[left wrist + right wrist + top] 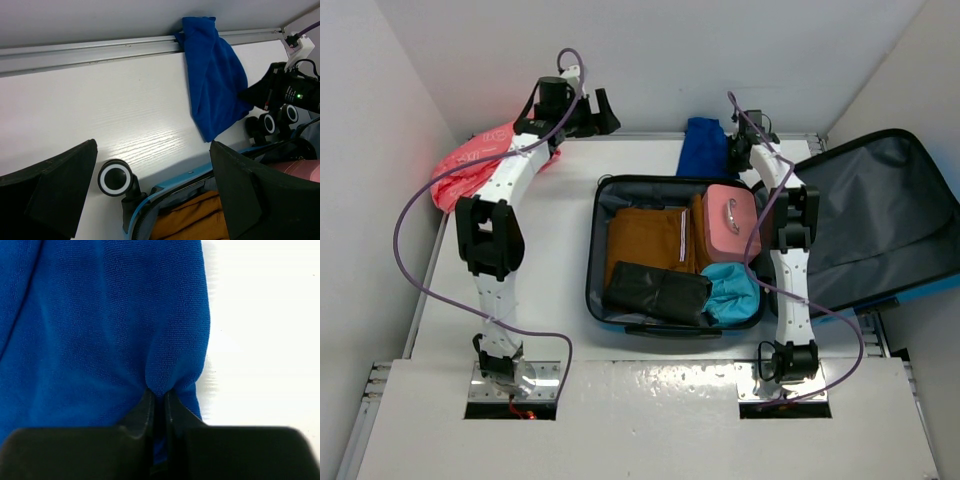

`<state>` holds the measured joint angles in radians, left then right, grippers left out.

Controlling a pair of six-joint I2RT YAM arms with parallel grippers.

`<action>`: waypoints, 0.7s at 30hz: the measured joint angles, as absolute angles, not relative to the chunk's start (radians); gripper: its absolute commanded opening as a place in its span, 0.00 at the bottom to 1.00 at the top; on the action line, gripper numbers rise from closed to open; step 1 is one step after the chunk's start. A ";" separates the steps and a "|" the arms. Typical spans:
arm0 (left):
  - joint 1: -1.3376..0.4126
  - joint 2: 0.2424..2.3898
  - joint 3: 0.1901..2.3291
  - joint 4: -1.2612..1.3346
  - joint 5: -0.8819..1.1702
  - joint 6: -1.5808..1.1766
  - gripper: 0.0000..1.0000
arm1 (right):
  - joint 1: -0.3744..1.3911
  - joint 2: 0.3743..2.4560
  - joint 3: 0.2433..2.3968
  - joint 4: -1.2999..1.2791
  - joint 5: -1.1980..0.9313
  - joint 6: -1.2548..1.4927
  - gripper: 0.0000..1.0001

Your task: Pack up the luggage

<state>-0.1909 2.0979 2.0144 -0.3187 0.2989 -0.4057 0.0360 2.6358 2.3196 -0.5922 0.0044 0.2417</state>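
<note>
The luggage [595,250] lies open mid-table, its grey-lined lid [890,220] folded out to the right. Inside are a brown garment [640,240], a small pink case [732,222], a black bundle [655,290] and a teal item [732,290]. A blue cloth [702,145] lies on the table behind the luggage. My right gripper [738,150] is down on it. In the right wrist view that gripper [159,395] is shut, pinching a fold of the blue cloth [100,315]. My left gripper [590,110] hovers open at the back left, holding nothing.
A red plastic bag [470,160] lies at the back left under the left arm. The left wrist view shows the luggage rim [185,177], a wheel [115,177] and the blue cloth [212,75] against the back rail. Walls close in on three sides.
</note>
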 measured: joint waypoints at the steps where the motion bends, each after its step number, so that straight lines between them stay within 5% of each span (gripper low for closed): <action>1: -0.190 2.098 2.014 -0.319 0.299 -0.406 1.00 | 0.036 2.634 2.313 -0.585 0.004 0.239 0.00; 13: -0.189 2.098 1.969 -0.315 0.331 -0.431 1.00 | 0.062 2.481 2.194 -0.356 -0.105 0.268 0.00; 21: -0.189 2.061 1.871 -0.295 0.335 -0.439 1.00 | 0.142 2.170 2.122 -0.150 -0.199 0.335 0.00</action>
<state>-0.1890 2.0613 1.8713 -0.2955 0.3351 -0.4389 0.1425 2.1696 2.1216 -0.1505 -0.1986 0.3351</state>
